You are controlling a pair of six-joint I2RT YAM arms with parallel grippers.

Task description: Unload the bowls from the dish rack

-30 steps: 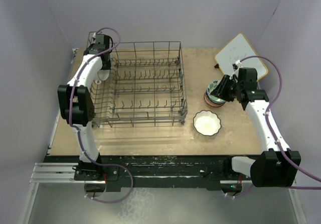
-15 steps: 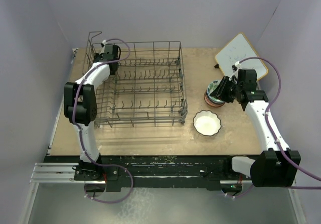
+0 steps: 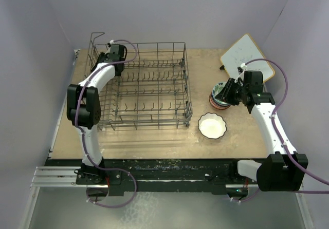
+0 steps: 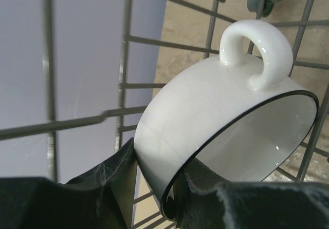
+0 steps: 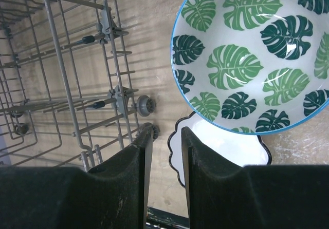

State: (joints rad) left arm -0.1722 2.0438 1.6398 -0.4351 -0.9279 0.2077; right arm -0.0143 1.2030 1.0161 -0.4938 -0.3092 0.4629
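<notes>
The dark wire dish rack [image 3: 149, 90] stands on the left half of the table; no bowls show in it. My left gripper [image 3: 115, 63] is at its far left corner, shut on the rim of a white black-rimmed cup with a handle [image 4: 205, 111]; in the left wrist view the gripper [image 4: 157, 183] pinches the cup wall among rack wires. My right gripper [image 3: 226, 91] hangs beside a stack of bowls [image 3: 218, 97], empty, with only a narrow gap between its fingers [image 5: 166, 134]. A green-leaf bowl [image 5: 247, 54] tops the stack. A white scalloped bowl [image 3: 212, 125] sits near it, and also shows in the right wrist view [image 5: 216, 147].
A white tilted board [image 3: 247, 57] leans at the back right corner. The rack's right side and small wheels [image 5: 144, 105] are just left of my right fingers. Purple walls close in on the left, back and right.
My left gripper has turned at the rack's back-left corner, holding the white cup. The right arm has barely moved.
</notes>
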